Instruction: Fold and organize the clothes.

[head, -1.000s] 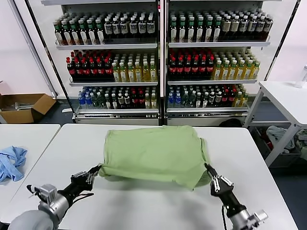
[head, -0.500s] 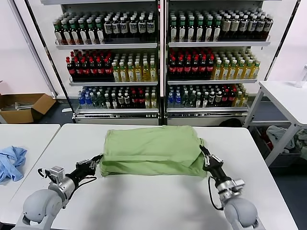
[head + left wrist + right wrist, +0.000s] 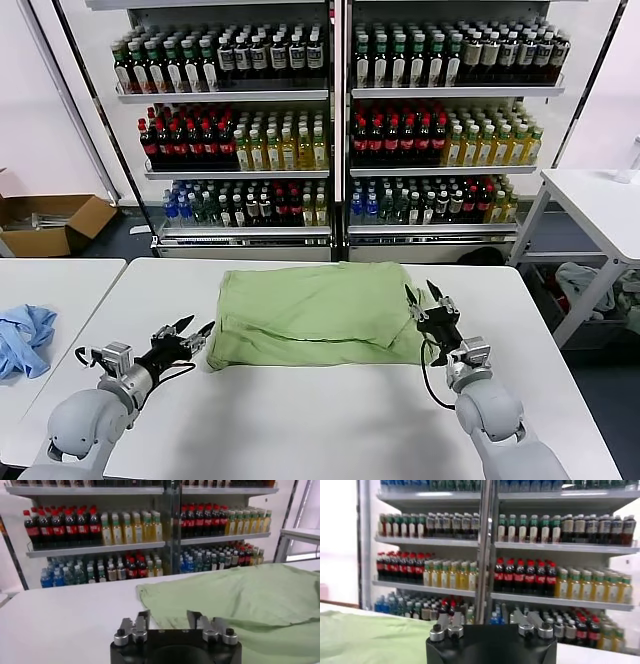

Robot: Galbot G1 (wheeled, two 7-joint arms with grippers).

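A: The left pincer (image 3: 185, 329) sat low over the white tabletop (image 3: 300, 420), just beside the near left corner of the green polo shirt (image 3: 315, 313). Its jaws stood apart and held nothing. Did you read it the same way?

B: Yes. The left wrist view agreed: both fingers (image 3: 141, 621) were spread with the shirt's edge showing between them, and the rest of the shirt lay just ahead and to one side.

A: And the shirt itself?

B: It lay across the middle of the tabletop, folded over on itself into a rough rectangle, with the upper layer's edge running slantwise across it. No logo or buttons were visible.

A: The right pincer (image 3: 424, 296)?

B: It was raised beside the shirt's right edge, prongs open and empty. Its own wrist camera looked out at the bottle shelves (image 3: 530, 540), with only a strip of green at the side.

A: So how should the next fold have gone?

B: My judgement: both pincers needed to take matching corners, pinching all the layers at once so the lower one didn't trail. The two sides should rise and travel evenly, or the soft fabric would skew. The near left corner already looked slightly rumpled, so flattening it first would have helped.

A: The light blue cloth (image 3: 22, 338) on the neighbouring table?

B: Well apart; best left alone.
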